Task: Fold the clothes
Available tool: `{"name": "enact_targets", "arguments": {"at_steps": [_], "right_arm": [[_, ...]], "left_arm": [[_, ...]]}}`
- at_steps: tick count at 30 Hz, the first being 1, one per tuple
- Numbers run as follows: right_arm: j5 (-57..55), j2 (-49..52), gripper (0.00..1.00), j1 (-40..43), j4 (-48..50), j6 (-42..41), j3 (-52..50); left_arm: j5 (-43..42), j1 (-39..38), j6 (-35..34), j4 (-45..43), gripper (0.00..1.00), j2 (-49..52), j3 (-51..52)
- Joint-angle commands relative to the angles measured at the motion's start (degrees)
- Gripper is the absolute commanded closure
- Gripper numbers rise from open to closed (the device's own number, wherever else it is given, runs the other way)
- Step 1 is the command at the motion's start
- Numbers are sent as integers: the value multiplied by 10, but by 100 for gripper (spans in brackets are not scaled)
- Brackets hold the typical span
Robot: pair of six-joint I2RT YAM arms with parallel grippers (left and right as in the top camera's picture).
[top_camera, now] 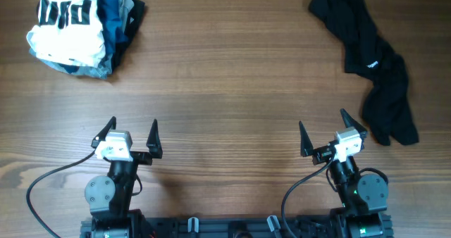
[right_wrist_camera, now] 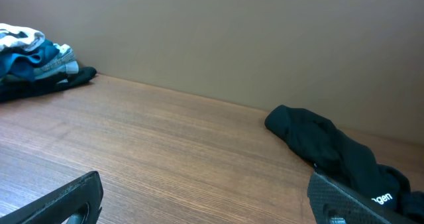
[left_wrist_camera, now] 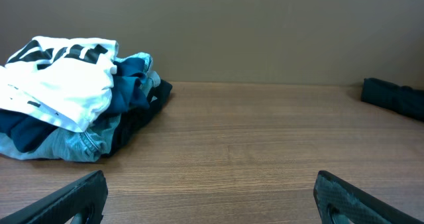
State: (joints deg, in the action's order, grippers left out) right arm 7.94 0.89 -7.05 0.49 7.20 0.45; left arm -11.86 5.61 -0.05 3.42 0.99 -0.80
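The black garment [top_camera: 366,55] lies crumpled in a long strip at the far right of the table, with a small white logo near its middle. It shows in the right wrist view [right_wrist_camera: 331,151] ahead and to the right, and its far end shows at the right edge of the left wrist view [left_wrist_camera: 394,97]. My left gripper [top_camera: 131,134] is open and empty near the front left, far from the garment. My right gripper [top_camera: 325,129] is open and empty near the front right, a short way to the left of the garment's lower end.
A pile of folded clothes [top_camera: 77,27] lies at the far left: a white black-striped piece on top of blue and grey ones. It shows in the left wrist view [left_wrist_camera: 73,98] and small in the right wrist view [right_wrist_camera: 36,61]. The wooden table [top_camera: 225,90] spans the views.
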Motion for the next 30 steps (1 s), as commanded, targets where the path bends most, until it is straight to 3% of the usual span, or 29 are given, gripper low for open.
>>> {"name": "enact_targets", "arguments": {"at_steps": [1,9,12,20,30], "right_arm": [[11,-5,0,3,3,3,-2],[11,-5,0,3,2,3,-2],[-4,-5,0,3,7,53,-2],[0,-5,0,3,8,46,-1],[62,0,0,3,108,-15,34]], "left_arm": [[5,-1,7,-1,0,-4,4],[5,-1,7,-1,0,-4,4],[5,-1,7,-1,0,-4,4],[5,-1,7,-7,0,-4,4],[-68,-1,7,-24,0,4,-40]]}}
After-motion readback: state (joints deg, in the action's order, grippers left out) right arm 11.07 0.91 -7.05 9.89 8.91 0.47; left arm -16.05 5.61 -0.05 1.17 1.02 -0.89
